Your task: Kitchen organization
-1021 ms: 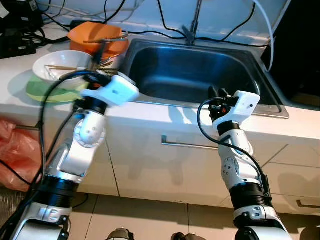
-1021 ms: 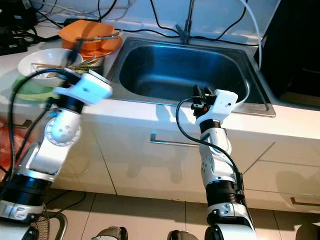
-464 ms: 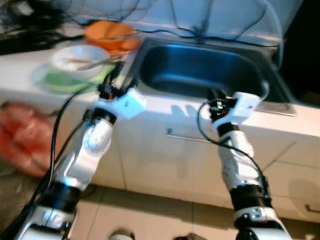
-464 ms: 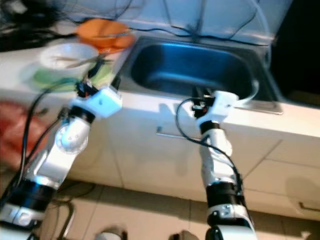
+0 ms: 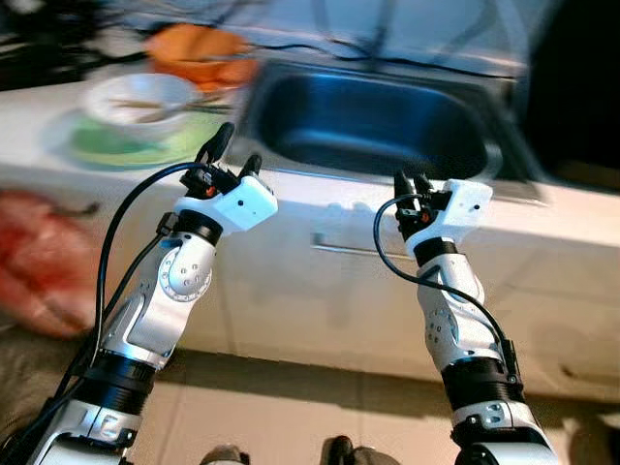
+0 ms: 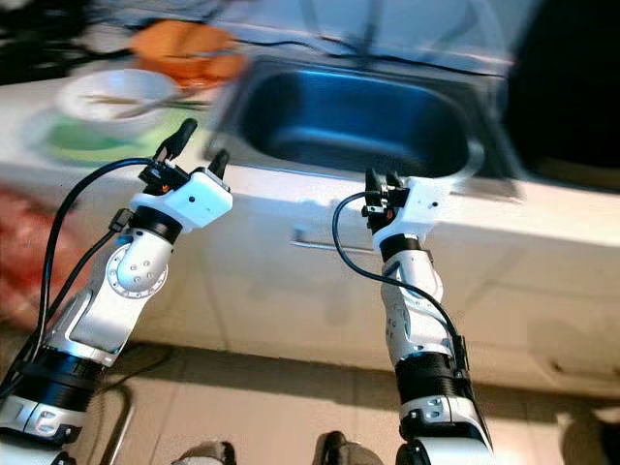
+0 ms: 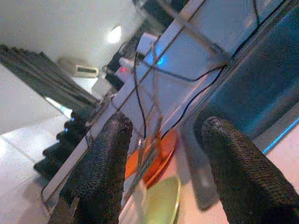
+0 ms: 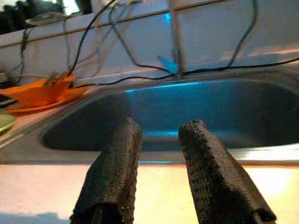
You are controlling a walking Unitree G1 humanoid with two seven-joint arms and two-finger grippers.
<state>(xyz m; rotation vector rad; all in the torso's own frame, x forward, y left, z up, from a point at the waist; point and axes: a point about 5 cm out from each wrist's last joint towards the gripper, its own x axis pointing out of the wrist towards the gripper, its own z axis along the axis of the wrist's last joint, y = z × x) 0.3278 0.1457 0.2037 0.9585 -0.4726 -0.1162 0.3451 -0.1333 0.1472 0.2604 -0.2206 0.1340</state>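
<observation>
I've got both arms raised at the front edge of the bench (image 5: 58, 121). My left tool (image 5: 236, 157) has its fingers (image 7: 100, 172) spread wide, gripping nothing. Just ahead of it and off to its left sits the white bowl (image 5: 138, 98) with chopsticks (image 5: 136, 103) across it, resting on a green plate (image 5: 145, 145). Beyond those is the orange dish (image 5: 197, 53), blurred. My right tool (image 5: 412, 183) shows a narrow gap between its fingers (image 8: 112, 172), also holding nothing. Straight in front of it lies the steel sink (image 8: 187, 121), with black cables (image 8: 135, 63) running along the wall behind. Below the bench, to my far left, something red (image 5: 39, 271) sits too blurred to identify.
</observation>
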